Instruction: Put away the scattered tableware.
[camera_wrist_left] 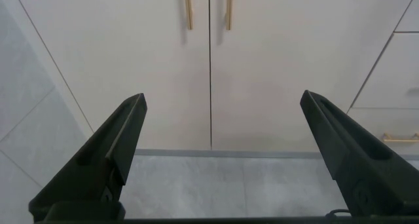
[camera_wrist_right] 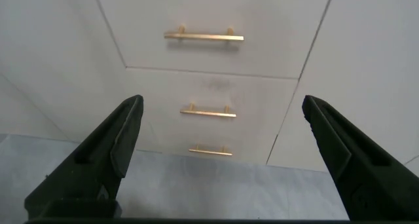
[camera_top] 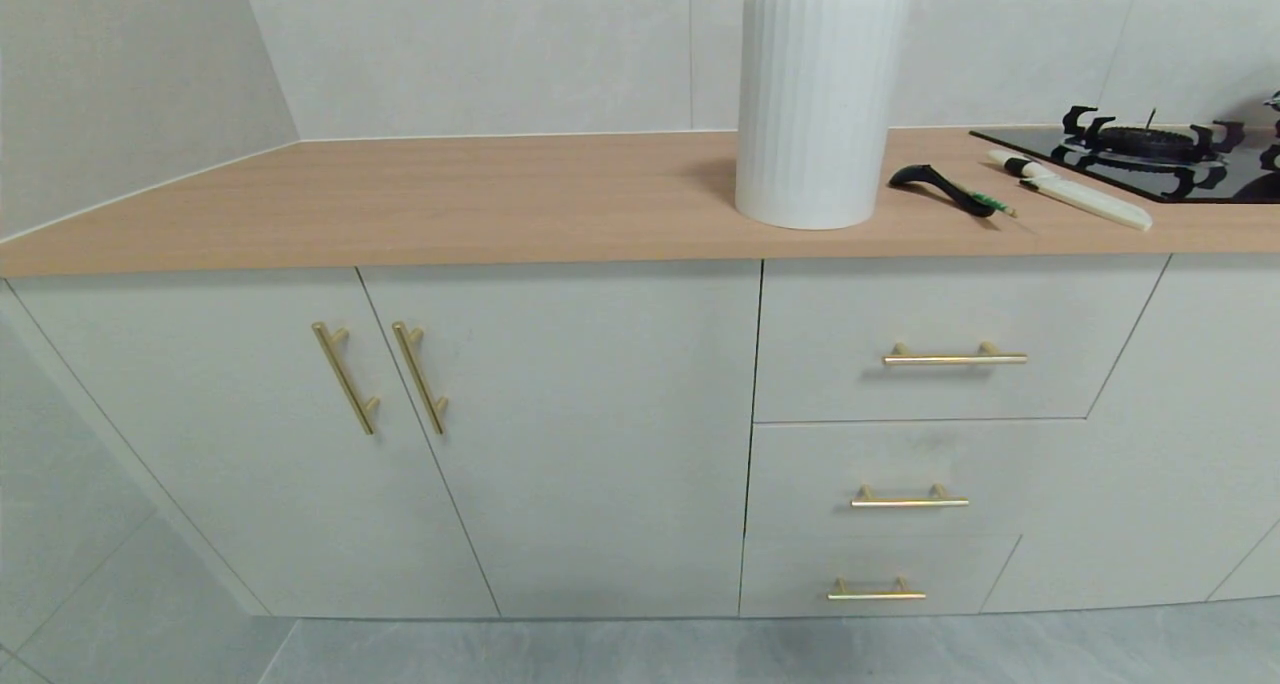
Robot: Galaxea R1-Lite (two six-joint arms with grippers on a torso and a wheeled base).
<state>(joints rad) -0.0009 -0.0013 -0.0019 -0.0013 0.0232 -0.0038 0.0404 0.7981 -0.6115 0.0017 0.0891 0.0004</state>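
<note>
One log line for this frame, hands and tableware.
left hand open, facing cabinet doors | right hand open, facing shut drawers | black-handled tool, white knife on countertop by ribbed canister | nothing held

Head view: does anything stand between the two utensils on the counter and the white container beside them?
Nothing lies between the black-handled tool and the white container. That tool lies between the white knife and the container.

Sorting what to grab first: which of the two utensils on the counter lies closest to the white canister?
The black-handled one, right beside the canister; the white knife lies farther off, by the stove.
</note>
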